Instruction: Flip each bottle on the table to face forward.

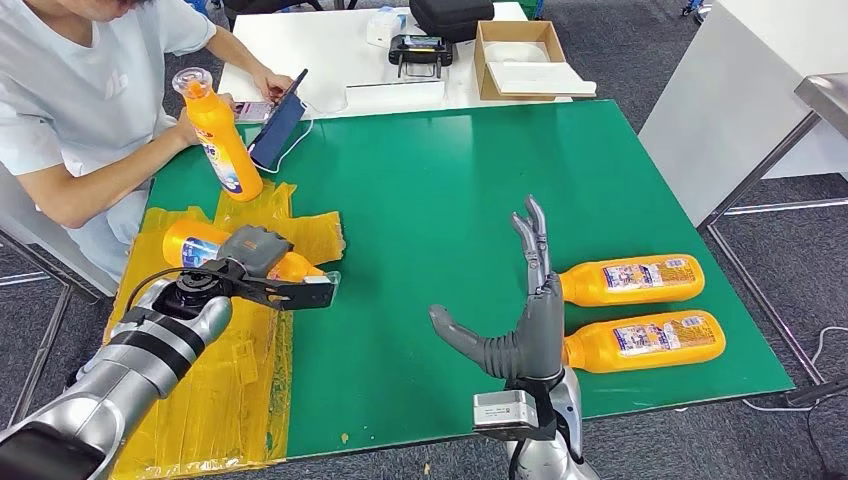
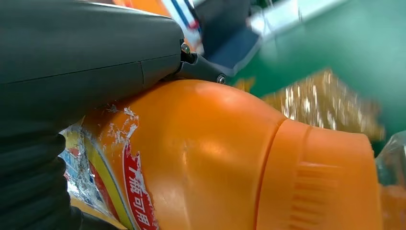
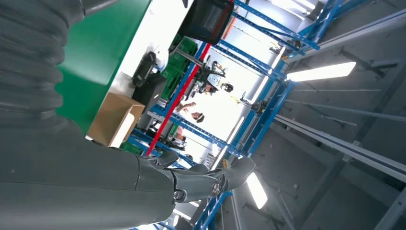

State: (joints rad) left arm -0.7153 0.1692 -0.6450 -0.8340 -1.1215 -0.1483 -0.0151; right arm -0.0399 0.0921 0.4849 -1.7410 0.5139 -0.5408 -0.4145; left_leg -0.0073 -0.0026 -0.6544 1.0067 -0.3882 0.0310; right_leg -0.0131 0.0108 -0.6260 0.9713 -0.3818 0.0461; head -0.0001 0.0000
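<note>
A green desk [image 1: 440, 200] stands on grey carpet, with a white table [image 1: 330, 50] beyond its far edge. Nearest the camera, at the desk's left front, lies a crumpled yellow plastic sheet [image 1: 230, 400]. Above it the left robot hand [image 1: 262, 265] grips an orange bottle [image 1: 205, 245] lying on its side, fingers wrapped over the body near the neck; the left wrist view shows the same bottle [image 2: 215, 158] close up — orange shoulder, ribbed cap and a scuffed label, with a grey finger pressed along its upper side.

At the front centre, the right robot hand [image 1: 520, 310] stands upright over the desk and holds nothing: its fingers point up and are spread, the thumb stretched out to the left. In the right wrist view the fingers [image 3: 210, 182] reach toward ceiling lights and blue racking.

Just beside that hand, to its right, two more orange bottles lie on their sides, parallel, caps toward the hand and labels upward — the nearer bottle [image 1: 645, 342] and, close behind it, the farther bottle [image 1: 632, 280].

Farther back at the left edge, in front of a seated person [image 1: 90, 90] in a pale shirt, a fourth bottle [image 1: 222, 140] stands upright on the desk, slightly tilted. Beside it stands a dark tablet [image 1: 278, 125].

On the white table rest a black controller [image 1: 420, 50], a black case [image 1: 450, 15] and an open cardboard box [image 1: 520, 60].
</note>
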